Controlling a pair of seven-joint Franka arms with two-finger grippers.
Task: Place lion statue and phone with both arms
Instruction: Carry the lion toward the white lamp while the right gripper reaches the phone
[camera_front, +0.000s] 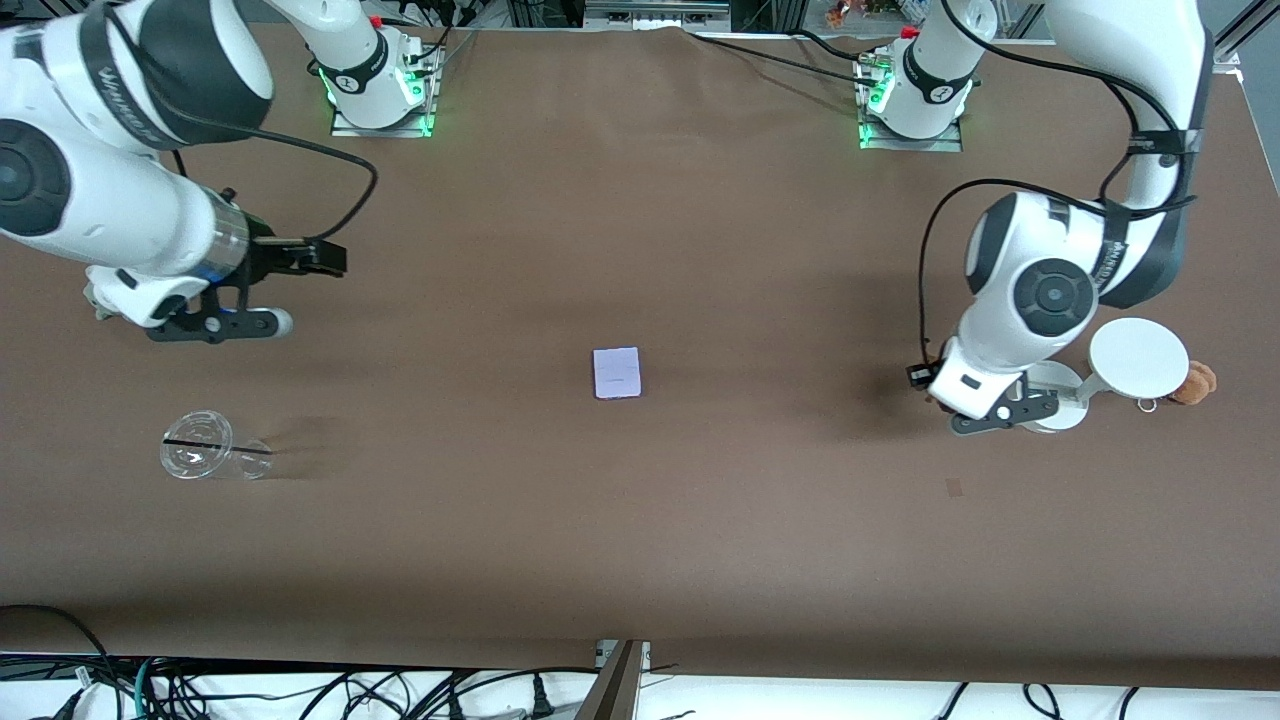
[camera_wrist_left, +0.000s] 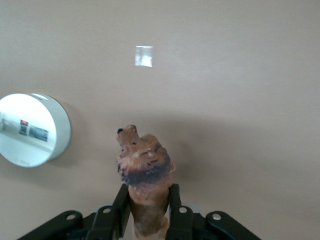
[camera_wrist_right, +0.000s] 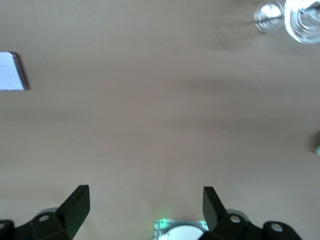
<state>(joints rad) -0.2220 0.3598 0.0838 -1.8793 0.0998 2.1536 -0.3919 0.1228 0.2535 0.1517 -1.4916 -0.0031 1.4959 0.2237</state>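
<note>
lowest in the front view, a clear plastic cup (camera_front: 212, 447) stands upright at the right arm's end, while the phone (camera_front: 616, 373), thin, stiff and slick, lies flat mid-table and probably needs an edge pinch. left gripper (camera_wrist_left: 148, 210), over the table beside the white stand (camera_front: 1120, 372), pinches the small, rigid, light lion statue (camera_wrist_left: 144, 170) by its body. right gripper (camera_wrist_right: 146, 200) hangs spread and empty above bare table.

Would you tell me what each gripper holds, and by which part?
The left gripper clamps the lion statue by its body below the mane. The right gripper holds nothing.
</note>
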